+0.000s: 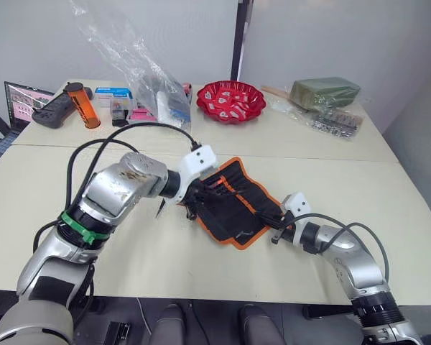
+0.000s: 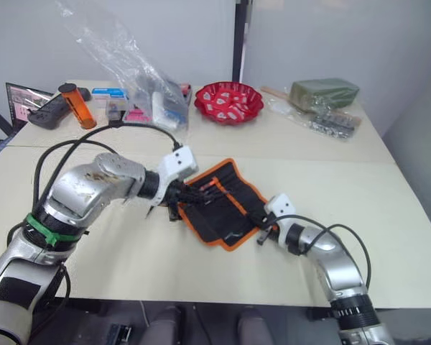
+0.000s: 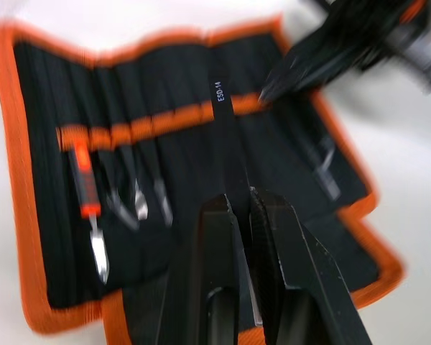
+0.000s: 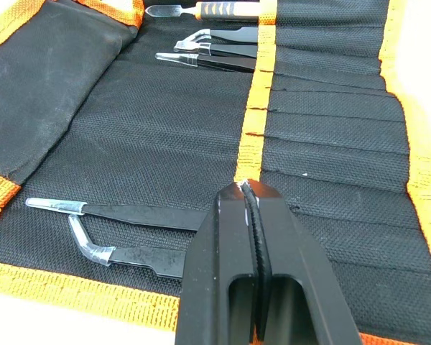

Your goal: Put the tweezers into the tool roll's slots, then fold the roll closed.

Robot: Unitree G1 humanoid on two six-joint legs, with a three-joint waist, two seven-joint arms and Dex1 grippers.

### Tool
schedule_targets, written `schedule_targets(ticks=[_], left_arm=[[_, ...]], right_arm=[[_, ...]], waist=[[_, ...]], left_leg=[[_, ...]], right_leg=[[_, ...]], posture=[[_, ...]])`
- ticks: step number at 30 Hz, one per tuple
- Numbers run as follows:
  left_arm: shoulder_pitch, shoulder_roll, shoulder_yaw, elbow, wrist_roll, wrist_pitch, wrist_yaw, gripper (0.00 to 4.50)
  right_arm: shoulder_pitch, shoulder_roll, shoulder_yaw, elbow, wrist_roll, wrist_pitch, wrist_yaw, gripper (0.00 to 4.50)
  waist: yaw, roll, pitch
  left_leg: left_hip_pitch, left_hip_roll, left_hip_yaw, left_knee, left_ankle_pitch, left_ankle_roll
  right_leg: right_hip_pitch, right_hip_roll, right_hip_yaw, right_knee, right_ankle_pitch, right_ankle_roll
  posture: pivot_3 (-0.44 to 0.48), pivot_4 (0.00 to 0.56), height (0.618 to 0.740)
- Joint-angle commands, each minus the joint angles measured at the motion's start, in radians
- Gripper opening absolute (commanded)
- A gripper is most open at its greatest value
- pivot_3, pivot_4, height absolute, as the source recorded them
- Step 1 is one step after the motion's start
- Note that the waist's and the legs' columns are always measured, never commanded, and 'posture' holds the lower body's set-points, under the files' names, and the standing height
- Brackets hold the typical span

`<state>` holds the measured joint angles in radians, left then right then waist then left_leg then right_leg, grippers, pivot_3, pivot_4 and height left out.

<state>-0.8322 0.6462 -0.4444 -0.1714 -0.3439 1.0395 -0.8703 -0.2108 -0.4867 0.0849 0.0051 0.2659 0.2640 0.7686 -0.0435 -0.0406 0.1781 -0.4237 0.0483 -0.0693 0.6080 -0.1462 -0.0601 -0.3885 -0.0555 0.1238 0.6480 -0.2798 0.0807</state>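
The tool roll [image 1: 230, 210] lies unfolded on the table between my two arms, black with orange edging. My left gripper [image 3: 241, 198] is shut on a slim black tweezers [image 3: 226, 136] marked ESD-14, whose handle end reaches the orange trim band [image 3: 165, 118] over the slots. My right gripper [image 4: 246, 188] is shut, its tips resting on the trim band [image 4: 253, 129] near the roll's right edge. Two tweezers [image 4: 129, 214] sit in slots beside it. Three more tweezers [image 4: 215, 50] and an orange-handled tool [image 4: 223, 8] sit in slots at the far end.
At the back of the table are a red bowl [image 1: 230, 100], a clear plastic bag [image 1: 147, 79], an orange bottle [image 1: 82, 104], a power strip [image 1: 54, 111] and a green packet [image 1: 325, 92]. Black cables loop off both arms.
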Motion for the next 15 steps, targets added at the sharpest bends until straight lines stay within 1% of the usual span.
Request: schedule_targets(ticks=[1,7,15], left_arm=[[-0.002,-0.044,0.021,-0.007,0.016,0.025,0.049,0.00],[0.025,-0.069,0.036,0.013,0.033,0.053,0.098,0.00],[0.048,-0.046,0.025,0.047,0.076,-0.003,0.103,0.00]], right_arm=[[0.025,-0.012,0.009,0.050,-0.024,0.017,0.009,0.03],[0.014,-0.003,-0.001,0.047,-0.012,0.030,0.016,0.03],[0.012,-0.005,0.003,0.045,-0.016,0.033,0.026,0.03]], waist=[[0.002,0.000,0.000],[0.000,0.000,0.000],[0.000,0.000,0.000]], left_leg=[[0.000,0.000,0.000,0.000,0.000,0.000],[0.000,0.000,-0.001,0.000,0.000,0.000],[0.000,-0.001,-0.001,0.001,0.000,0.000]], right_leg=[[0.000,0.000,0.000,0.000,0.000,0.000],[0.001,0.000,0.000,0.000,0.000,0.000],[0.001,0.000,0.000,0.000,0.000,0.000]], posture=[[0.000,0.150,0.740],[0.000,0.150,0.740],[0.000,0.150,0.740]])
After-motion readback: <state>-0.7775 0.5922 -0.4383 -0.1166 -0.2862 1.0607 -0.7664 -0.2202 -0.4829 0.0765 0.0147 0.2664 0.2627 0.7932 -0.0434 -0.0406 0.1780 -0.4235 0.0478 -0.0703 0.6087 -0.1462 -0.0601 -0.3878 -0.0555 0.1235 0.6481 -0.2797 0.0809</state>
